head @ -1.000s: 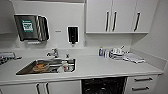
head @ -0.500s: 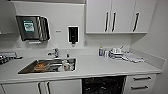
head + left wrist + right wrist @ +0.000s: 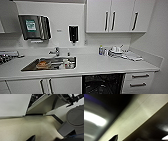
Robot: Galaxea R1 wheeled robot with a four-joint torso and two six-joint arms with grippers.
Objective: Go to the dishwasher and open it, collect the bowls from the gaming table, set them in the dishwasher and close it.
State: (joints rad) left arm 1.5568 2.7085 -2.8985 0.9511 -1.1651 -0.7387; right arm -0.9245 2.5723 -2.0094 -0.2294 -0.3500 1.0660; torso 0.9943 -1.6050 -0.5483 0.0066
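The head view looks down on a white kitchen counter (image 3: 100,65) with a steel sink (image 3: 50,64) set into it; something orange-brown and a few pale items lie in the basin, and a tap (image 3: 57,51) stands behind it. Below the counter, to the right of the sink, the dishwasher (image 3: 103,83) shows as a dark opening with faint rack wires inside, so it stands open; its steel front cannot be seen from here. White drawers (image 3: 138,80) with bar handles sit just to its right, and white cabinet doors (image 3: 45,86) to its left under the sink. On the wall hang a paper towel dispenser (image 3: 35,27) and a small black soap dispenser (image 3: 73,33), and white upper cabinets (image 3: 113,16) fill the top right. A small bottle (image 3: 101,50) and a cluster of dishes (image 3: 117,50) stand at the back of the counter near the right corner. The left wrist view gives what the head view lacks: pale speckled floor (image 3: 31,126), a white panel (image 3: 13,104) above it, a slanted ledge with a dark gap behind, and round grey parts of the robot at one side; one dark tip of the left gripper (image 3: 31,138) pokes in at the frame edge. The right wrist view is close and smeared: a band of speckled floor between a shiny curved grey surface (image 3: 95,121) and a dark area, with one dark tip of the right gripper (image 3: 114,138) at the edge. For either gripper I cannot tell whether it is open or closed.
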